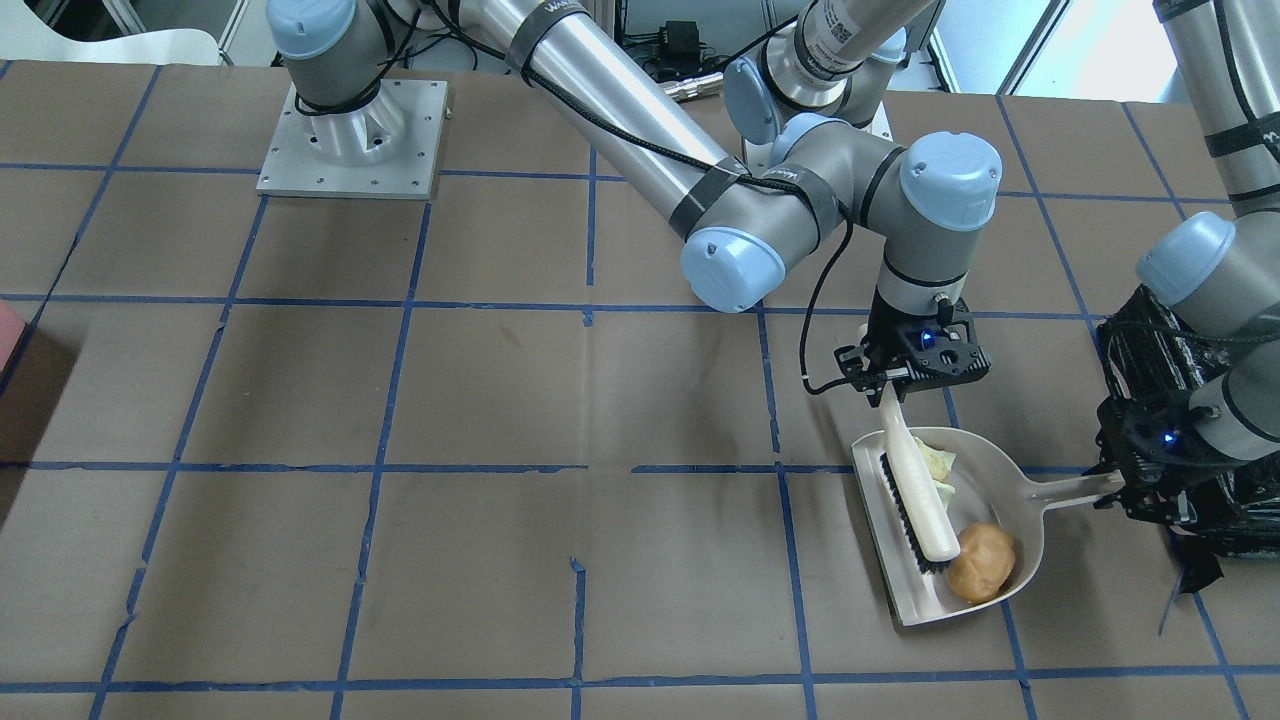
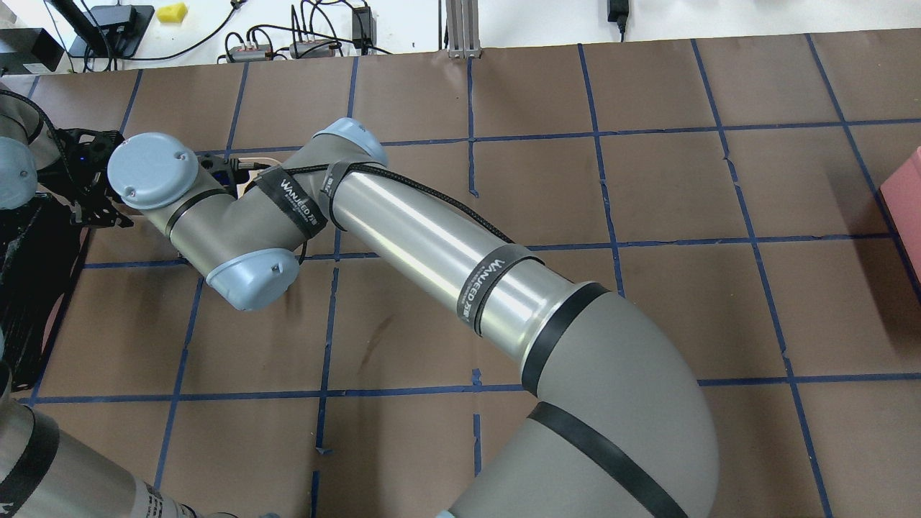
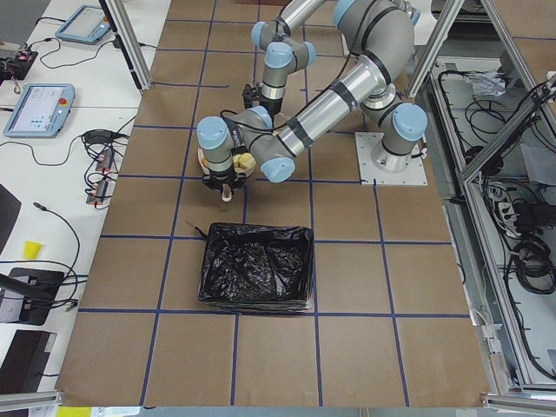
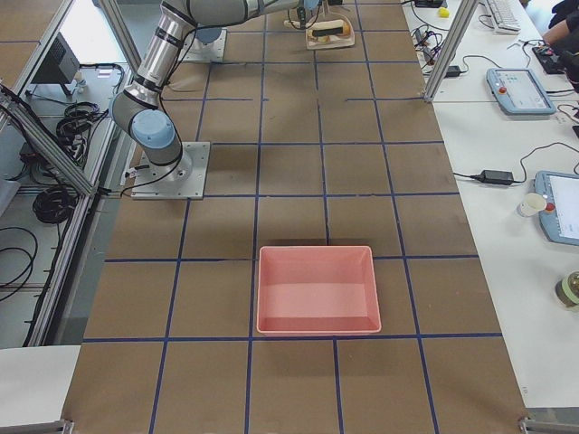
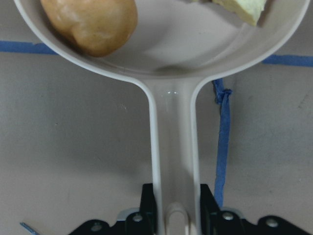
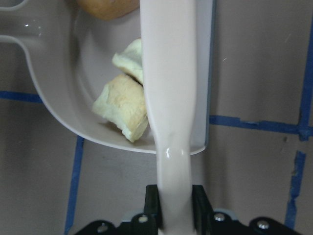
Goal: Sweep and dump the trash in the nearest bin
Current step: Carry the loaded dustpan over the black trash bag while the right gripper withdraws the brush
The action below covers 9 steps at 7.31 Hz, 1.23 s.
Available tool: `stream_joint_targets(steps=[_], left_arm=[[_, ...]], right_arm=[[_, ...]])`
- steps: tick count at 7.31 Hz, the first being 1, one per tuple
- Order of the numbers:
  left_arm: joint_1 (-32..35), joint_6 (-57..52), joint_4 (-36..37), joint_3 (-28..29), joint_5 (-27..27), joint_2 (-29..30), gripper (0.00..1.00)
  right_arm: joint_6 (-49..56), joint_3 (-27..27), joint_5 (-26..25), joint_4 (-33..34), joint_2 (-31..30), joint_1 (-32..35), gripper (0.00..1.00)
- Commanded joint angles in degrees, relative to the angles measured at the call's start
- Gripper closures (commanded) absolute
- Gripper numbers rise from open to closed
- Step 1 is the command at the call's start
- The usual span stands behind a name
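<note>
**Trash lies in the dustpan, black-lined bin just beside it**

Seen from across the table, the right gripper [image 1: 890, 385] is clamped on a cream-handled brush with black bristles [image 1: 920, 495]. The brush lies along the open lip of a cream plastic dustpan [image 1: 1032, 555], and the left gripper [image 1: 1122, 487] pinches the end of the pan's handle. An orange-brown potato-shaped lump [image 1: 982, 563] sits in the pan against the brush's tip. Two cream chunks with tan crust [image 1: 935, 465] lie at the pan's other end, partly behind the brush handle.

A boxy bin lined with crinkled black plastic [image 1: 1140, 350] stands just beyond the left gripper, partly covered by the left arm.

From overhead, the right arm's wrist and forearm hide almost all of the pan. The left wrist camera shows black fingers [image 5: 146, 205] closed on both sides of the pan handle. The right wrist camera shows the two chunks side by side, both against the brush handle.

Only the left-end view shows the bin whole, with its top open. Only the right-end view shows in full a shallow pink rectangular tray [image 4: 317, 289], well apart near the table's far end.

The table [image 1: 500, 400] is covered in brown paper gridded with blue tape. A white bench runs along one side, carrying teach pendants [image 3: 39, 109] and cables, between aluminium frame posts.
</note>
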<state>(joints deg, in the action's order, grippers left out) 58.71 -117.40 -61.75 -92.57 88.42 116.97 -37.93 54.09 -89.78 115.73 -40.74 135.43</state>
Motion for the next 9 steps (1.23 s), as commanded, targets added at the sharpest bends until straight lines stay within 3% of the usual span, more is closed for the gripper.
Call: stream_joint_targets(steps=[1,4,6,9], left_arm=[[-0.7,-0.1,-0.2,0.4,-2.0,-0.4,0.93],[-4.0,0.1,-1.4,0.0,-9.0,-0.5,0.93],[-8.0,0.6,-7.4,0.5,-13.4,-1.8,0.93],[-15.4,0.3,-18.5,2.4,-14.8,-7.8,0.93]], right_arm=[[4.6,2.1,-1.7,-4.1,-4.1,-3.7,0.85],[7.6,15.3,-4.3,-3.4,-10.8,-6.7,0.87],[7.2,24.7,-4.3,-3.0,-18.5,-9.0,0.87],[8.3,41.2,-4.2,-2.6,-33.5,-12.1,0.88]])
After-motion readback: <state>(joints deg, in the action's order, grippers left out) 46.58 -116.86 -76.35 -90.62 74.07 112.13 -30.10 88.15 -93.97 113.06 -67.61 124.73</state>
